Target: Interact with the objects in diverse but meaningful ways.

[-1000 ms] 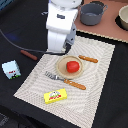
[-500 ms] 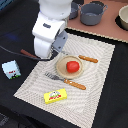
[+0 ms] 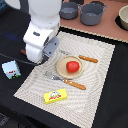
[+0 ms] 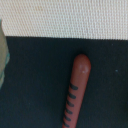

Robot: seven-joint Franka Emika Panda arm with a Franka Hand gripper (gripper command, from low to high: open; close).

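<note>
The brown sausage stick [image 4: 76,90] with dark stripes lies on the black tabletop in the wrist view, just off the edge of the pale mat [image 4: 65,17]. In the exterior view my arm hides it. My gripper [image 3: 48,50] hangs over the mat's edge on the exterior view's left, and one of its fingers shows. The red tomato [image 3: 73,66] sits on the tan plate [image 3: 61,66]. The yellow butter box [image 3: 55,95] lies at the mat's front. The milk carton [image 3: 11,69] stands on the exterior view's left. A grey two-handled pot [image 3: 92,13] stands at the back.
A wooden-handled fork [image 3: 66,80] lies in front of the plate and a wooden-handled knife [image 3: 88,59] behind it. A second grey pot [image 3: 69,10] and another vessel [image 3: 123,18] stand on the brown board at the back.
My arm has moved toward the exterior view's left and forward, from behind the plate to the mat's left edge. The objects on the mat have not moved.
</note>
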